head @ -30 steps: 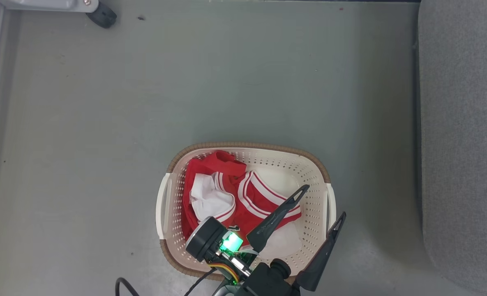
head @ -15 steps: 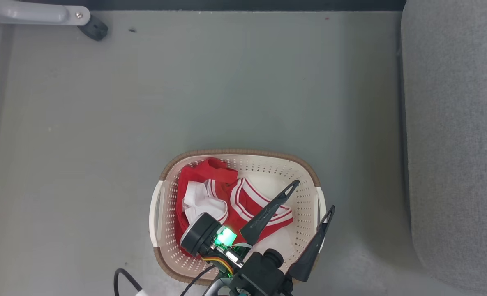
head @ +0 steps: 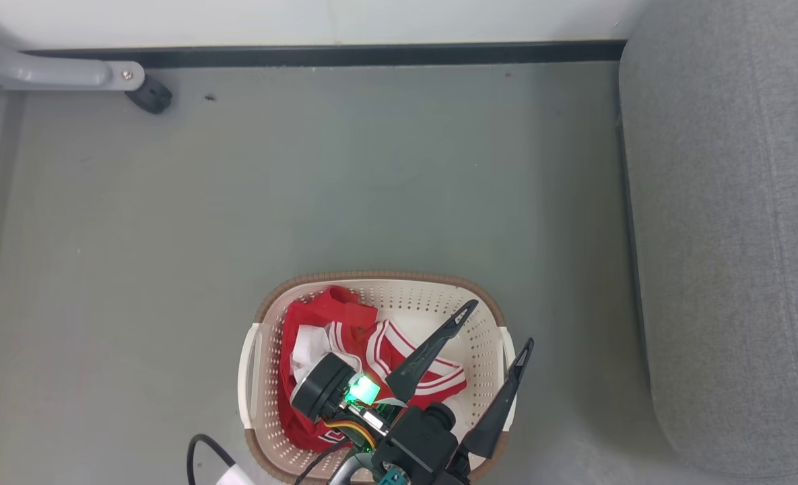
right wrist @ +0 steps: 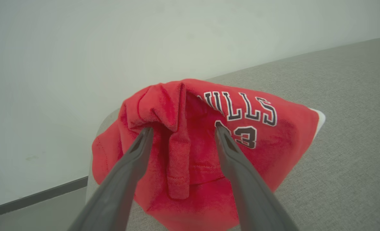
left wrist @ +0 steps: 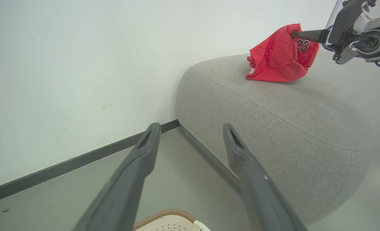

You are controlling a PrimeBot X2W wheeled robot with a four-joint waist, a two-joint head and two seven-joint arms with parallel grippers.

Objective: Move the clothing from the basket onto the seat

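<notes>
On the grey seat [right wrist: 353, 128] a crumpled red jersey [right wrist: 273, 154] lies, showing black, white-edged "ULLS" lettering, a number and one white corner. The right hand [right wrist: 183, 129] straddles a raised fold, fingers spread wide, gripping nothing. More red clothing [head: 348, 315] with white panels and stripes sits in the basket [head: 372, 277] on the floor [head: 372, 168], the left hand [head: 499, 325] spread open above it.

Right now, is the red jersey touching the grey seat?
Touching. The left wrist view shows the red jersey slumped on top of the seat, its lower edge lying flat on it with no gap beneath.
</notes>
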